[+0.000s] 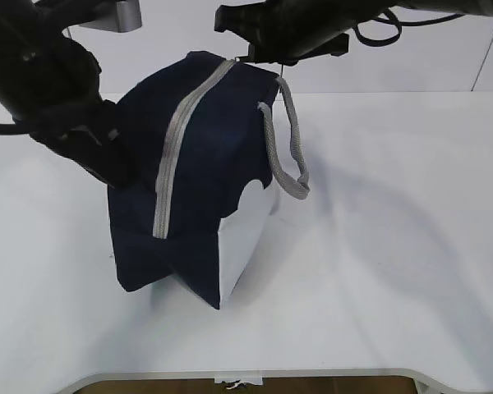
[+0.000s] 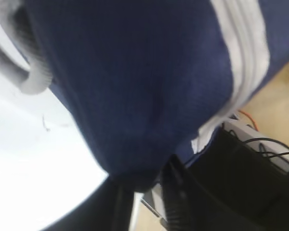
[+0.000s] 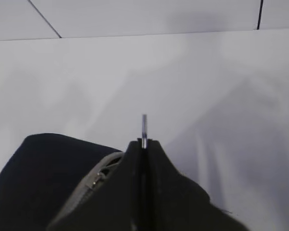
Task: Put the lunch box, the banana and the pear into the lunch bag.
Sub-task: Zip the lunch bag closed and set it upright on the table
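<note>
The navy lunch bag (image 1: 205,164) stands tilted on the white table, its grey zipper (image 1: 177,139) running closed over the top. My right gripper (image 1: 255,56) is at the bag's far top end. In the right wrist view it (image 3: 144,143) is shut on the metal ring pull (image 3: 144,126), beside the zipper end (image 3: 94,180). My left gripper (image 1: 119,164) is at the bag's left side. In the left wrist view it (image 2: 144,180) is partly open at the navy fabric (image 2: 144,72). The lunch box, banana and pear are out of view.
A grey webbing handle (image 1: 292,156) hangs off the bag's right side. The white table (image 1: 394,246) stretches right and in front of the bag, its front edge near the bottom. The left wrist view shows floor and cables (image 2: 260,149) beyond the table.
</note>
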Controlling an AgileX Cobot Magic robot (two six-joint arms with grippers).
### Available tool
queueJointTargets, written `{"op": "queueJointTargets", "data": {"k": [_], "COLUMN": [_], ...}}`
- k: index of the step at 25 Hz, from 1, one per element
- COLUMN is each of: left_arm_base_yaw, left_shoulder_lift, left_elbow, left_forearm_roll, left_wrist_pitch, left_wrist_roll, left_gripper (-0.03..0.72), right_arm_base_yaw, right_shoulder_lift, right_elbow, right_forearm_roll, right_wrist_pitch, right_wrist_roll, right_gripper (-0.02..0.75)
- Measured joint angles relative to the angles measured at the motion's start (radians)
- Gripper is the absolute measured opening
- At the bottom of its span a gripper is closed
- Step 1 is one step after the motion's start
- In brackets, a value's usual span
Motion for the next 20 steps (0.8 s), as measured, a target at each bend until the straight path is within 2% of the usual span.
{"op": "queueJointTargets", "data": {"k": [3, 6, 13, 20], "left_arm_base_yaw": [0.000, 0.000, 0.000, 0.000], "left_shoulder_lift": [-0.003, -0.003, 0.019, 0.191], "left_elbow": [-0.005, -0.050, -0.211, -0.375], "left_forearm_roll": [0.000, -0.002, -0.032, -0.035], "left_wrist_pitch": [0.020, 0.046, 0.032, -0.007], "left_wrist_roll": [-0.060, -0.118, -0.145, -0.145], "left_gripper": [0.359, 0.436, 0.456, 0.456], "right_arm_base_yaw": [0.000, 0.000, 0.000, 0.000], "right_shoulder_lift": [0.000, 0.000, 0.000, 0.000], "right_elbow": [-0.001, -0.001, -0.001, -0.001], "right_forearm_roll": [0.057, 0.072, 0.074, 0.076], "right_wrist_pitch": [0.003, 0.007, 0.011, 0.013], "right_wrist_roll": [-0.044, -0.059, -0.086, -0.110], "right_gripper": [0.001, 0.001, 0.001, 0.001]}}
